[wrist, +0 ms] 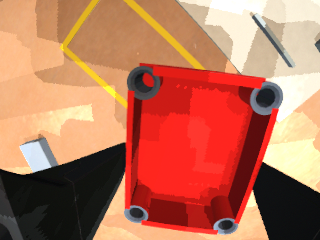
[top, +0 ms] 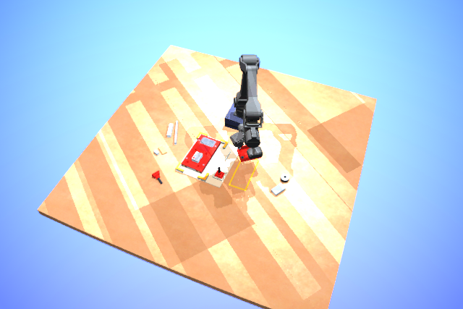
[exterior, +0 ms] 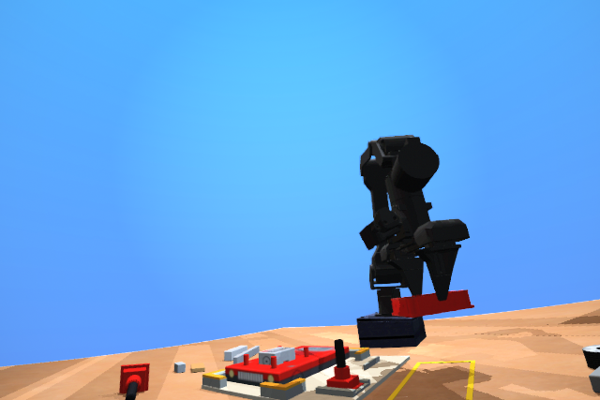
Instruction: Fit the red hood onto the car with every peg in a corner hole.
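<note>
The red hood (top: 243, 154) (exterior: 456, 303) (wrist: 200, 135) is in the air, well above the table and to the right of the jig. Its open side faces up toward the wrist camera, showing four grey-ringed corner holes. It looks slightly tilted in the exterior view. My gripper (exterior: 428, 300) (wrist: 191, 159) is shut on the hood across its long sides. The red chassis (top: 208, 153) (exterior: 312, 362) sits in the jig (top: 221, 163) (exterior: 382, 367) with the grey engine block (top: 197, 156) (exterior: 277, 355) on its deck. Red pegs stand around the block; one is not clearly visible.
A yellow outline (top: 237, 187) (exterior: 445, 362) (wrist: 165, 35) lies right of the jig. A red stand with a black lever (top: 218, 174) (exterior: 343, 376) rises at the jig's near right corner. A wheel (top: 284, 177) and grey block (top: 278, 189) lie right; a red tool (top: 155, 175) lies left.
</note>
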`<state>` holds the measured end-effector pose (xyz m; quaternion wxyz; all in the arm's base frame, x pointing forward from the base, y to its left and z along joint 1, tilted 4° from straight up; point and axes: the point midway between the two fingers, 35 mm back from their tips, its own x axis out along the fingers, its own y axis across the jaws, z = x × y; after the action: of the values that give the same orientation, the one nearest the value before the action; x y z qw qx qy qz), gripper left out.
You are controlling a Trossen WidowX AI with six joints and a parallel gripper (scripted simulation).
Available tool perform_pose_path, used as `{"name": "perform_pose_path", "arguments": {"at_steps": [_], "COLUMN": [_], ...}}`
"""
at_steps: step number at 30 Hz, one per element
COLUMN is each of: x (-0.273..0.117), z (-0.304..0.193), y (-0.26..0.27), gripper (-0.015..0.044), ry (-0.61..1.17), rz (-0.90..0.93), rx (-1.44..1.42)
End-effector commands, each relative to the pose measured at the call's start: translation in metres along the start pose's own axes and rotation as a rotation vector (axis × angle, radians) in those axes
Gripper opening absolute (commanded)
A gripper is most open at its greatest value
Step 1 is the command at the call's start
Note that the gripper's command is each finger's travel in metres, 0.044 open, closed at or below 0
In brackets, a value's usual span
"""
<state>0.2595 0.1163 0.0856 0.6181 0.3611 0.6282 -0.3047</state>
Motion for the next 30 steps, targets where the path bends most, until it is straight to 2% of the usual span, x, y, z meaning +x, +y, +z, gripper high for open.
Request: {"name": "perform_pose_path", "arguments": {"at_steps": [1, 30], "x": [-0.0002, -0.0006], "z": [0.0001, 0.0001], "y": [0.0002, -0.0004], "gripper": [0.0, 0.0], "ry": [-0.001, -0.003], "rz": [0.002, 0.004], "rx": [-0.093, -0.812]}}
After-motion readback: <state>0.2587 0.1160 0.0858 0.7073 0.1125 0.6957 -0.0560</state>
